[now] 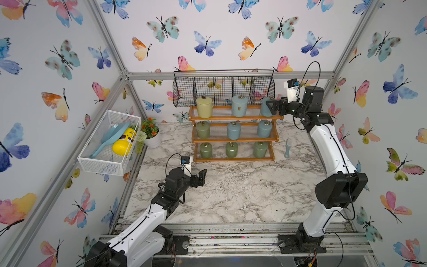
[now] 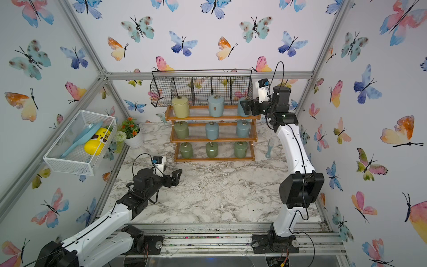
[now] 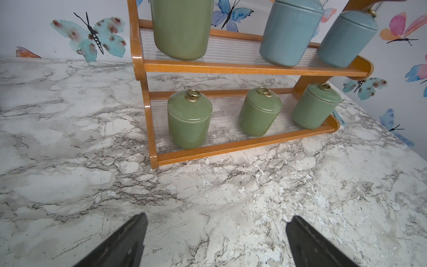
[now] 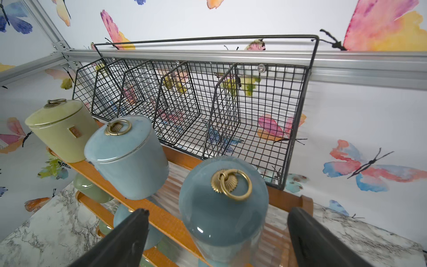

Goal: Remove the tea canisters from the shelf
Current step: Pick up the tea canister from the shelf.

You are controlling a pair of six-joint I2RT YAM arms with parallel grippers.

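Right wrist view puts your right gripper (image 4: 219,211), jaws wide apart and empty, astride the blue canister (image 4: 231,203) at the right end of the top tier of the shelf (image 1: 235,118). It stands upright, dead ahead between the fingers, seemingly untouched. That arm is the nearer one: raised high, wrist bent left, gripper level. All nine canisters stand on the shelf. Your left gripper (image 1: 200,177), also agape, hovers low over the table (image 1: 231,196), short of the bottom tier
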